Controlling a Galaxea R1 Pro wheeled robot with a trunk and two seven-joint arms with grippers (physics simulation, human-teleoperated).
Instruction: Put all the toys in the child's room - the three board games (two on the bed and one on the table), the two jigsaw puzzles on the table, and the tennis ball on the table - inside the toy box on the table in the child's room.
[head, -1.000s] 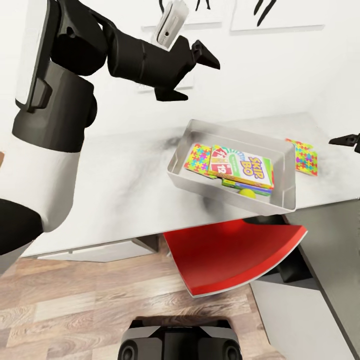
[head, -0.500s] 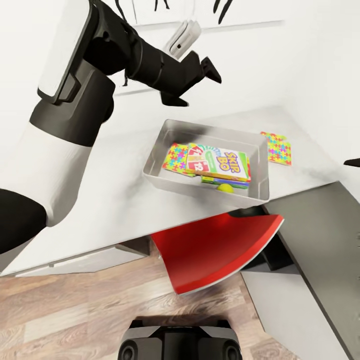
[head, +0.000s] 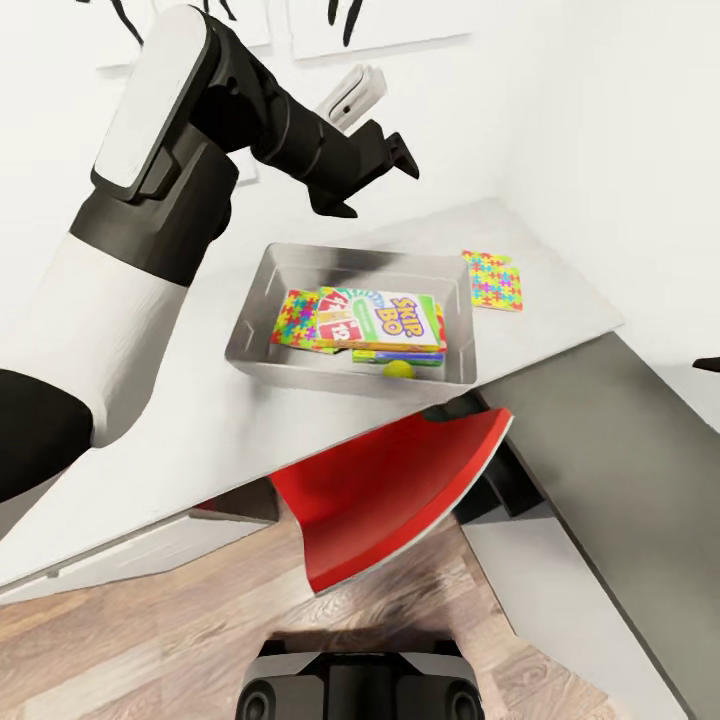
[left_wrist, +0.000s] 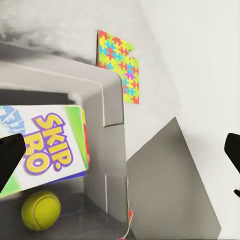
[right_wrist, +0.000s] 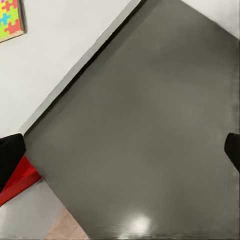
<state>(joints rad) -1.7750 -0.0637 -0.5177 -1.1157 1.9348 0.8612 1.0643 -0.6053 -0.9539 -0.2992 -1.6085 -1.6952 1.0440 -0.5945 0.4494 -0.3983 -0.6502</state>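
The left tool (head: 378, 182) hangs above the toy box (head: 255, 300) with its fingers wide apart, holding nothing. The right tool (right_wrist: 120, 150) is wide too, over the lower dark desk (right_wrist: 150, 125). One puzzle (head: 493, 280) lies on the bench (head: 150, 440) near its far corner, just outside the box. It is thin and flat, so fingers could slip off it or push it against the wall.
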